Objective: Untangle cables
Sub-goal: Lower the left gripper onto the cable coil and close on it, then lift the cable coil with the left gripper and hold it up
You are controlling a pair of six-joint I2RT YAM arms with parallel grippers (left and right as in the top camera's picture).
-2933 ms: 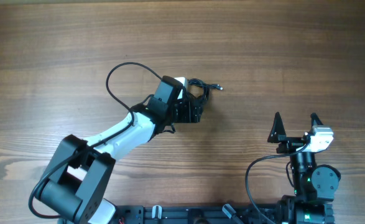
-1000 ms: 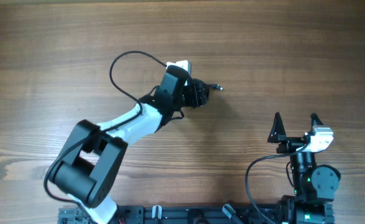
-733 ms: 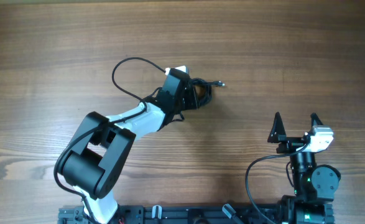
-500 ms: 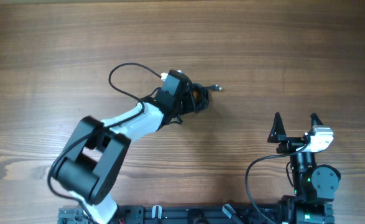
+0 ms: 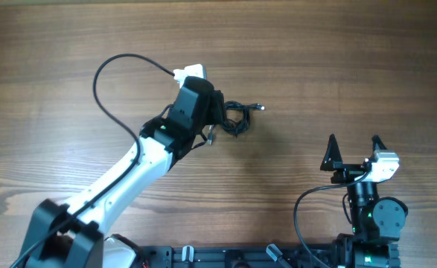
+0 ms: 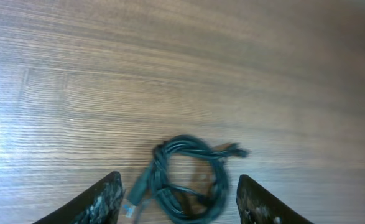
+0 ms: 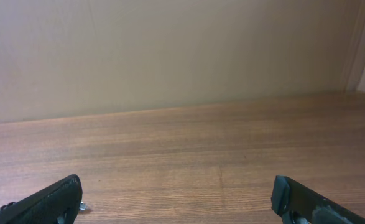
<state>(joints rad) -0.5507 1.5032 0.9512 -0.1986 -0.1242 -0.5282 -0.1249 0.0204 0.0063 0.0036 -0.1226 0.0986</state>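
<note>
The cables [image 5: 237, 119] lie as a small black tangled coil on the wooden table, one silvery plug end [image 5: 259, 107] poking out to the right. In the left wrist view the coil [image 6: 188, 177] rests on the wood just ahead of and between my fingertips [image 6: 104, 200], with a light plug tip at its left. My left gripper [image 6: 181, 208] is partly open well above it, and neither finger touches it. From above, the left gripper [image 5: 217, 113] sits at the coil's left side. My right gripper [image 5: 353, 149] stands open near the front right, with nothing between its fingers [image 7: 179, 208].
The left arm's own thick black wire [image 5: 110, 74] loops up and left of the wrist. The right wrist view looks across bare wood to a beige wall [image 7: 170, 50]. The arm bases stand at the table's front edge [image 5: 278, 257].
The left gripper closed over the coil and has opened again. Its wrist has drawn back to the left, leaving the coil uncovered on the table. The right arm has not moved.
</note>
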